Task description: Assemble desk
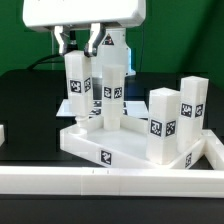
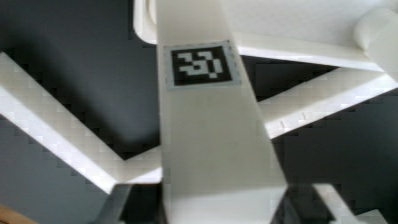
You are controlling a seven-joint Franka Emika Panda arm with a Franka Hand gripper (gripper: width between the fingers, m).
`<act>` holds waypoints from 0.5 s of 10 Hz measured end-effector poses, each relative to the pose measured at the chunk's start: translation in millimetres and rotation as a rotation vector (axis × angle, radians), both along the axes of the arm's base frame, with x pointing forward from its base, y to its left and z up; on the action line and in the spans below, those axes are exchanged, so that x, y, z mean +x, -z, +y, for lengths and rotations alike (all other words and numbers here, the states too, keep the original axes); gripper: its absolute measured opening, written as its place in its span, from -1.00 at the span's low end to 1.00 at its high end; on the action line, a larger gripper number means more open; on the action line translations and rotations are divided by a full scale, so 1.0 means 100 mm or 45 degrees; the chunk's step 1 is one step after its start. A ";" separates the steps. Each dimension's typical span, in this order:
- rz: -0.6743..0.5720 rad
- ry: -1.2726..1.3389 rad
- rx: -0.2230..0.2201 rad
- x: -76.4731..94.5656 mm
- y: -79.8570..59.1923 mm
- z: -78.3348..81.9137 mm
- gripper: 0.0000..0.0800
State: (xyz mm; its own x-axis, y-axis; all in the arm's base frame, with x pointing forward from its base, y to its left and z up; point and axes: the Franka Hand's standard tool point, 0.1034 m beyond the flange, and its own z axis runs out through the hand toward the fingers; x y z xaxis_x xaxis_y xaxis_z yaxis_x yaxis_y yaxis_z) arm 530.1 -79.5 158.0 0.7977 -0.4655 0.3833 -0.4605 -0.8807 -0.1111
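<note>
four legs (image 1: 165,125) on tabletop (image 1: 110,150)

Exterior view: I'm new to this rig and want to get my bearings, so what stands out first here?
The gripper, at upper centre, is closed on the top of an upright white leg over the tabletop. Three more tagged legs already stand on the tabletop, one just beside the held leg and two toward the exterior view's right. A long white border rail runs along the front.

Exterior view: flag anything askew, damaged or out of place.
Nothing stands out. The white plastic tray-like tabletop lies flat, three white square-section legs stand upright on it, and the gripper holds the fourth leg upright.
</note>
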 end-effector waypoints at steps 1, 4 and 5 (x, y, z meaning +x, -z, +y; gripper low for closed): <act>0.002 -0.003 -0.004 0.00 0.01 -0.02 -0.26; 0.019 -0.036 -0.047 -0.01 0.09 -0.15 -0.26; 0.018 -0.037 -0.049 0.00 0.09 -0.15 -0.26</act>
State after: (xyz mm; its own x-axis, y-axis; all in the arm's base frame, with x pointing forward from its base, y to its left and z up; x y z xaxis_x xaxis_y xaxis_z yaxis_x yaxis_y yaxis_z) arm 529.8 -94.3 149.1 0.8164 -0.4268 0.3891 -0.4357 -0.8974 -0.0704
